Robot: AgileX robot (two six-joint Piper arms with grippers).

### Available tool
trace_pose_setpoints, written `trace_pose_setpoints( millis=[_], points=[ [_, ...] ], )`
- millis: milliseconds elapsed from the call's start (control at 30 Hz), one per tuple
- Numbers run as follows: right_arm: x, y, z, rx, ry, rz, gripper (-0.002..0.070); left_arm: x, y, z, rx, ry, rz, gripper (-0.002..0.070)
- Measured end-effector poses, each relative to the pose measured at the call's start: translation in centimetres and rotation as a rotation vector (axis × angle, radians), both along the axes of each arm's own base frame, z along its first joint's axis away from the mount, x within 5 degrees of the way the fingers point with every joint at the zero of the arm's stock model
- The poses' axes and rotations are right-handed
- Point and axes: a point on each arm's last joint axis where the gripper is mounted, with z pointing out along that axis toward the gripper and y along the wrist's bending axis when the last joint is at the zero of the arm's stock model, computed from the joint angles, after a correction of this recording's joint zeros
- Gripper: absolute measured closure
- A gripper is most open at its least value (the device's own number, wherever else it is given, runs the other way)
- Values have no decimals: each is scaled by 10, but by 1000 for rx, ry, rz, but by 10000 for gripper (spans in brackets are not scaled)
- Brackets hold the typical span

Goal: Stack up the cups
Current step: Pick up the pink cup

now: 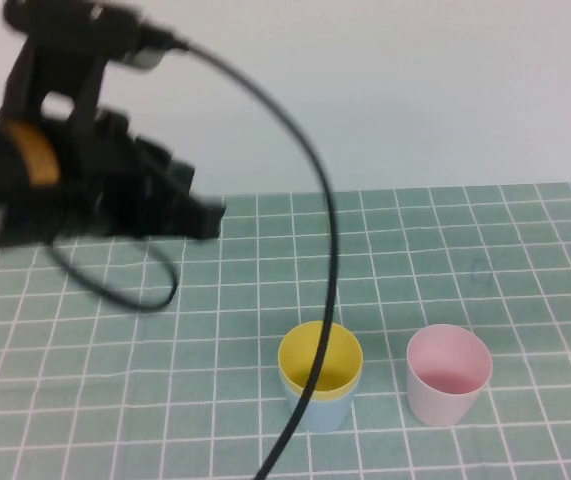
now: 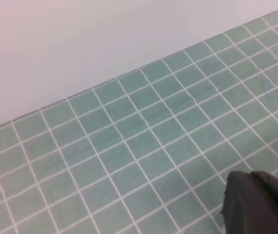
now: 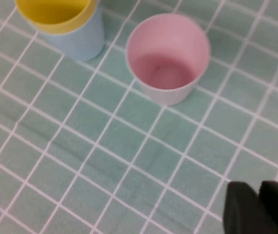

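- Left gripper [image 1: 210, 218]: raised above the desk [image 1: 525, 250], well clear of all three cups, jaws pressed together and carrying nothing. Judged to be lifted away because its share of the stacking looks done.
- Yellow cup [image 1: 320, 356]: seated inside the light blue cup [image 1: 317, 408], upright, mouth up; the pair stands below and beyond the left gripper's tip, well apart from it. Nested this way because the task is stacking; two of three cups read as already joined.
- Pink cup [image 1: 449, 373]: upright, mouth up, alone on the desk just beside the nested pair but not touching it; farther from the left gripper than the pair is. Judged the remaining piece to be added.
- Right gripper [image 3: 258, 207]: outside the high view; its wrist view shows dark fingertips above the desk with the pink cup ahead of them and the nested pair beyond and to one side. Nothing sits between the tips; whether they are parted or together cannot be told. Position suggests readiness to approach the pink cup.
- Hidden or unclear:
  - Light blue cup shows only as a band below the yellow rim; its interior is covered.
  - A black cable [image 1: 315, 200] crosses in front of the nested pair in the high view.
  - Left arm body is blurred; its wrist view shows only grid-marked desk, pale wall and one dark finger edge, no cups.
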Motion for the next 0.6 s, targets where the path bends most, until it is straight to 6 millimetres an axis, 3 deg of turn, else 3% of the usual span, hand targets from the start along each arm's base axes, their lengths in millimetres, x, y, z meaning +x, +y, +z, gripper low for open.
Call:
trace_pose_setpoints(
  millis=[267,600],
  points=[
    [77,32,-26,-30,187,97,389,-36,23,-38,-12,-20,-23,676],
    [148,75,-66,-61,299,167,339,-74,47,-48,-126,-206,-66,676]
  ],
)
